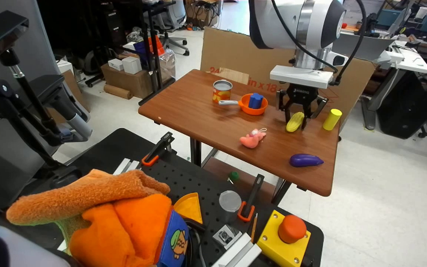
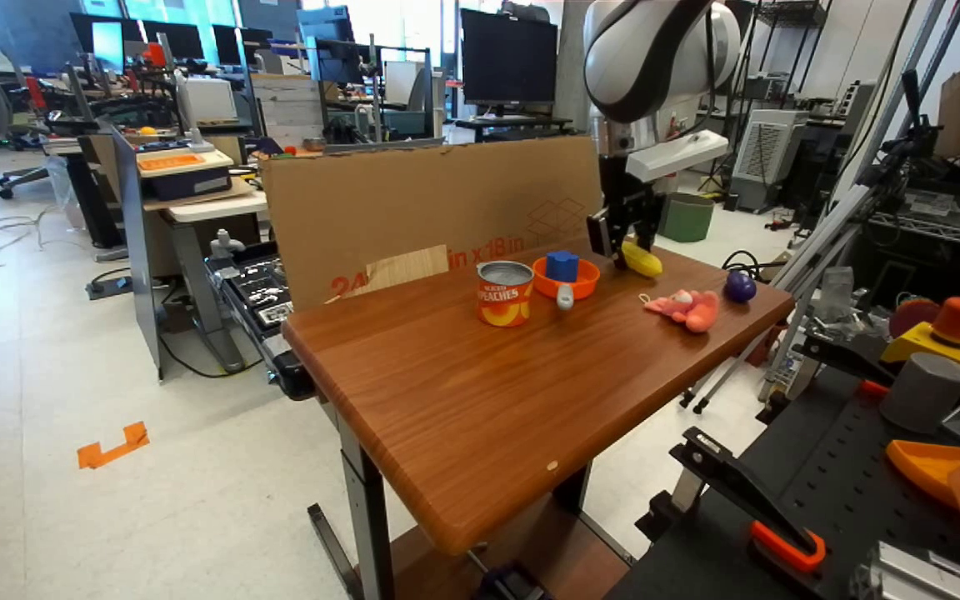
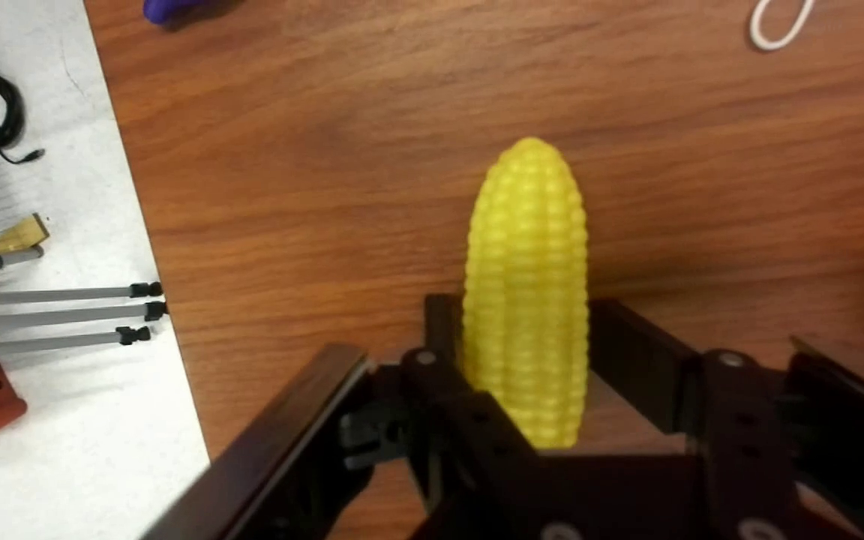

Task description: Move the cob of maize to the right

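Note:
The cob of maize [image 1: 295, 122] is a yellow, rounded, ridged toy on the far right part of the brown table in an exterior view, and it also shows in an exterior view [image 2: 643, 260]. In the wrist view the cob [image 3: 529, 247] lies lengthwise between the black fingers, its rounded tip pointing up the picture. My gripper [image 3: 523, 330] has a finger along each side of it and is about half open. The gripper [image 1: 296, 123] points down, fingertips near the table top. I cannot tell whether the cob touches the table.
On the table [image 1: 191, 107] are a yellow cylinder [image 1: 332, 119], a purple toy [image 1: 306, 160], a pink-orange toy [image 1: 252, 139], an orange pan [image 1: 261, 111] holding a blue block [image 1: 255, 100], and a peach can [image 1: 222, 91]. A cardboard sheet [image 2: 438, 200] stands behind.

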